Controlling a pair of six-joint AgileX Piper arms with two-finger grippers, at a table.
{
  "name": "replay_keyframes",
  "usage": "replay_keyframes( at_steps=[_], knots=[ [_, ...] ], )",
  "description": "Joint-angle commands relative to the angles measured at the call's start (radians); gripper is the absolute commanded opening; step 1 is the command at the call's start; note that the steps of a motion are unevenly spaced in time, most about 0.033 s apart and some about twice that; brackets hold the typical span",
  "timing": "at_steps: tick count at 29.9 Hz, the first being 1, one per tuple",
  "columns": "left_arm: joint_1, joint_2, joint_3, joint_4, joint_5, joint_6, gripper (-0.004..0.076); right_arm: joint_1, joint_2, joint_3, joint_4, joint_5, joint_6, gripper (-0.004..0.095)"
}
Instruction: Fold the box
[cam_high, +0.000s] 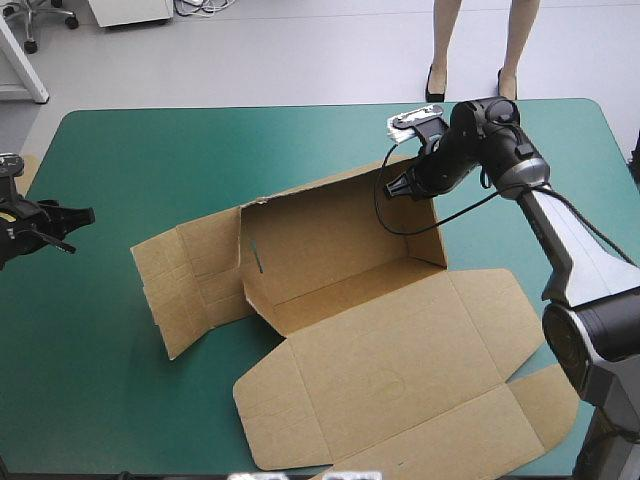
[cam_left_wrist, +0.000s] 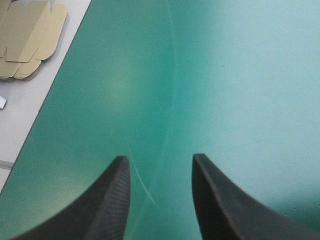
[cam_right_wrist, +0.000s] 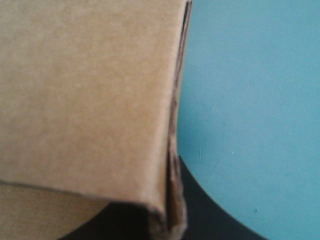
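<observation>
Now, see the box (cam_high: 340, 255) at the middle of the desk (cam_high: 110, 400), with the walls toward the desk's far and right edges up, the lid and other flaps flat. Judge it light and stiff, apt to bend only at creases and to buckle mid-panel, so best taken by a wall's top edge near a corner. Note the right pincer (cam_high: 405, 186) all but closed on the raised corner nearest the desk's far edge, the left pincer (cam_left_wrist: 160, 167) spread and empty by the desk's left edge, spare board (cam_left_wrist: 27, 37) just off that edge.
</observation>
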Motion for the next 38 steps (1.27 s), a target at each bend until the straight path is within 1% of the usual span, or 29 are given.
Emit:
replay_keyframes(
  at_steps=[1, 3, 5, 7, 8, 9, 13, 16, 22, 24, 27, 29, 34, 36, 38],
  knots=[
    [0.003, -0.015, -0.027, -0.051, -0.061, 0.025, 0.0293, -0.003, -0.020, -0.008, 0.020, 0.018, -0.005, 0.0055],
    [0.003, -0.013, -0.027, -0.059, -0.063, 0.027, 0.0293, -0.003, -0.020, -0.008, 0.025, 0.009, -0.007, 0.0151],
    [0.003, -0.013, -0.027, -0.059, -0.063, 0.027, 0.0293, -0.003, -0.020, -0.008, 0.037, -0.004, -0.009, 0.0284],
    [0.003, -0.013, -0.027, -0.059, -0.063, 0.030, 0.0293, -0.003, -0.020, -0.008, 0.045, -0.025, -0.009, 0.0397],
    [0.003, -0.013, -0.027, -0.059, -0.063, 0.030, 0.0293, -0.003, -0.020, -0.008, 0.050, -0.034, -0.009, 0.0441],
    [0.003, -0.013, -0.027, -0.059, -0.063, 0.030, 0.0293, -0.003, -0.020, -0.008, 0.056, -0.039, -0.009, 0.0465],
    [0.003, -0.013, -0.027, -0.076, -0.063, 0.047, 0.0293, -0.003, -0.020, -0.008, 0.063, -0.065, -0.009, 0.0470],
    [0.003, -0.013, -0.027, -0.078, -0.063, 0.049, 0.0289, -0.003, -0.030, -0.008, 0.067, -0.062, -0.015, 0.0471],
    [0.003, -0.013, -0.027, -0.078, -0.070, 0.052, 0.0238, -0.010, -0.129, -0.005, 0.078, -0.112, -0.021, 0.0471],
    [0.003, -0.013, -0.027, -0.078, -0.070, 0.052, 0.0236, -0.027, -0.166, -0.004, 0.097, -0.093, -0.030, 0.0471],
    [0.003, -0.013, -0.027, -0.077, -0.072, 0.052, 0.0236, -0.064, -0.209, -0.003, 0.144, -0.034, -0.042, 0.0471],
    [0.003, -0.013, -0.027, -0.077, -0.072, 0.052, 0.0237, -0.086, -0.239, 0.010, 0.183, -0.032, -0.062, 0.0471],
    [0.003, -0.013, -0.027, -0.078, -0.072, 0.052, 0.0236, -0.093, -0.352, 0.125, 0.175, -0.125, -0.062, 0.0471],
    [0.003, -0.013, -0.027, -0.078, -0.072, 0.052, 0.0236, -0.087, -0.413, 0.222, 0.187, -0.188, -0.062, 0.0470],
    [0.003, -0.013, -0.027, -0.078, -0.072, 0.052, 0.0236, -0.071, -0.470, 0.336, 0.188, -0.289, -0.062, 0.0471]
  ],
)
